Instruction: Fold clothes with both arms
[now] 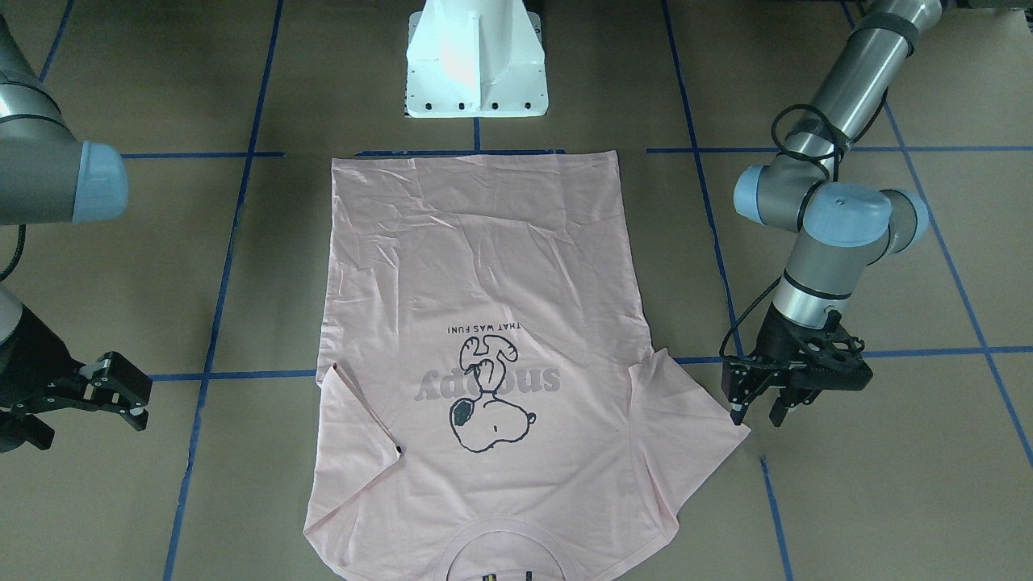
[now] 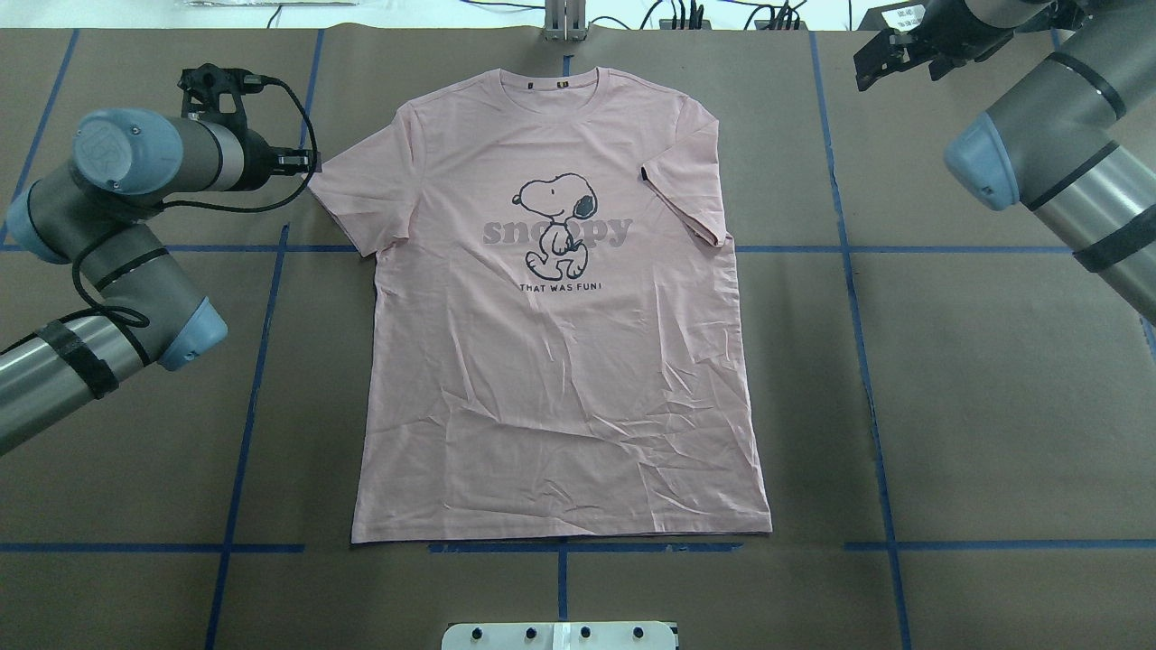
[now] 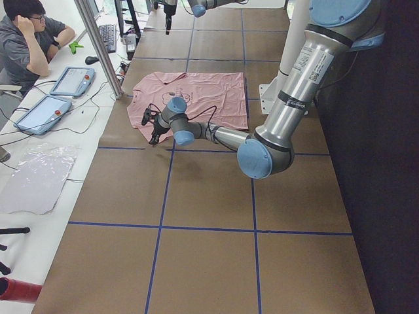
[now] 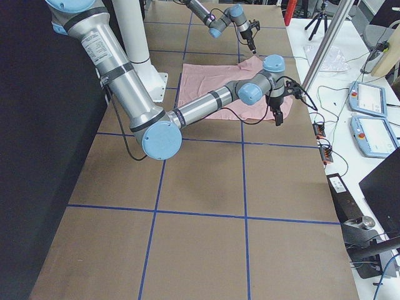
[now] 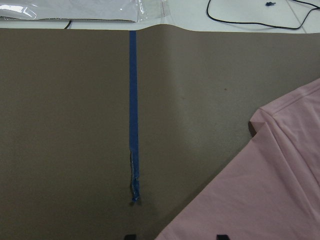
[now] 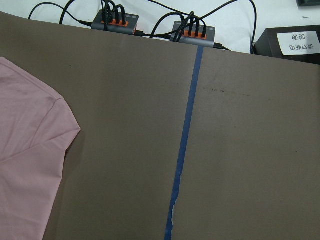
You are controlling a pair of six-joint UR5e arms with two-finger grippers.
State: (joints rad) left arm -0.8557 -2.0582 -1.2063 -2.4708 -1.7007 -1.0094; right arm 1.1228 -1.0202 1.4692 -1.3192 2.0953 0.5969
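Note:
The pale pink Snoopy T-shirt point(image 2: 560, 379) lies flat and print-up on the brown table, collar at the far edge from the robot. It also shows in the front view point(image 1: 484, 266). The sleeve on my right side point(image 2: 686, 199) is folded inward, showing its dark tag. My left gripper point(image 1: 757, 415) is open, low over the table right at the tip of the other sleeve point(image 1: 710, 420); in the left wrist view point(image 5: 175, 236) the sleeve edge point(image 5: 270, 190) lies between its fingertips. My right gripper point(image 1: 129, 395) is open and empty, well off the shirt's other side, also in the overhead view point(image 2: 874, 65).
The white pedestal point(image 1: 476, 64) stands at the hem side of the shirt. Blue tape lines point(image 2: 262, 361) cross the table. Cable hubs point(image 6: 115, 20) sit at the far table edge. An operator point(image 3: 26, 39) with tablets point(image 3: 46, 111) sits beyond that edge.

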